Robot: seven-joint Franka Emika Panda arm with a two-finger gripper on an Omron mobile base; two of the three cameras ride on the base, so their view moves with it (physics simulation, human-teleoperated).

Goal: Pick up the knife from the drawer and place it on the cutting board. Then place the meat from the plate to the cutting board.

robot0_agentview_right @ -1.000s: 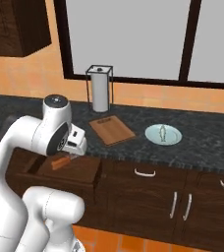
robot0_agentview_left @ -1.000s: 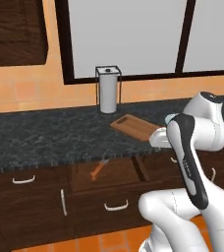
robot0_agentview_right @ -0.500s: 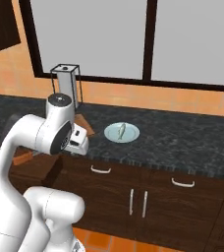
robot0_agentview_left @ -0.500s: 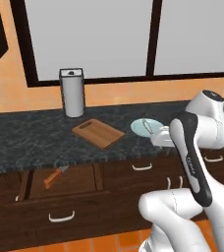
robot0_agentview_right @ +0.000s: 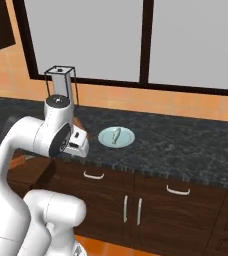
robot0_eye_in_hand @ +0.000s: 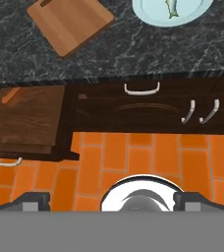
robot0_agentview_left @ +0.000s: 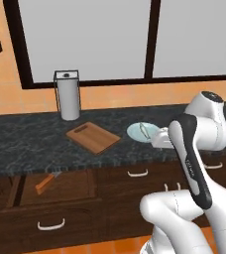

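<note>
Knife [robot0_agentview_left: 46, 182] lay flat in open drawer [robot0_agentview_left: 55, 187]; meat [robot0_agentview_right: 115, 135] on plate [robot0_agentview_right: 105, 141]; cutting board [robot0_agentview_left: 93, 137] bare, all beyond pincer [robot0_eye_in_hand: 111, 201].

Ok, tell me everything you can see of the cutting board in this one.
The cutting board is a flat rectangular slab that looks like light-brown wood, with a darker rim and a small slot near one short end. It lies flat on the dark speckled counter, turned at an angle to the counter's edge, between the paper towel holder and the plate, touching neither. Nothing rests on it. It sits above and behind the open drawer.
</note>
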